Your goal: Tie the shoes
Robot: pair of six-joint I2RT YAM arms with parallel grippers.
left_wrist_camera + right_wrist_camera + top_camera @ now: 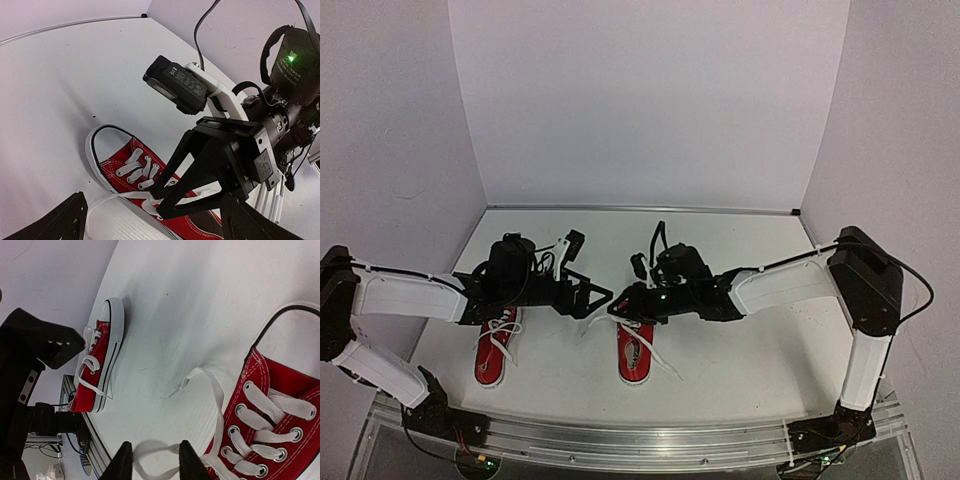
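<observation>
On the tabletop point(750, 350), two red shoes point(492, 358) are laid, left end effector point(592, 297) spread wide, right end effector point(157, 460) parted narrowly about a lace point(150, 446).

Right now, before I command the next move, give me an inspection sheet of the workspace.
Surface: white table, faint specks.
Job's things: left shoe and right shoe side by side, both untied.
Clutter: nothing seen.
Grippers: left gripper open, holding nothing; right gripper open, a lace loop between its fingers.
Cables: black cables run along both arms.
Surroundings: white walls on three sides.
</observation>
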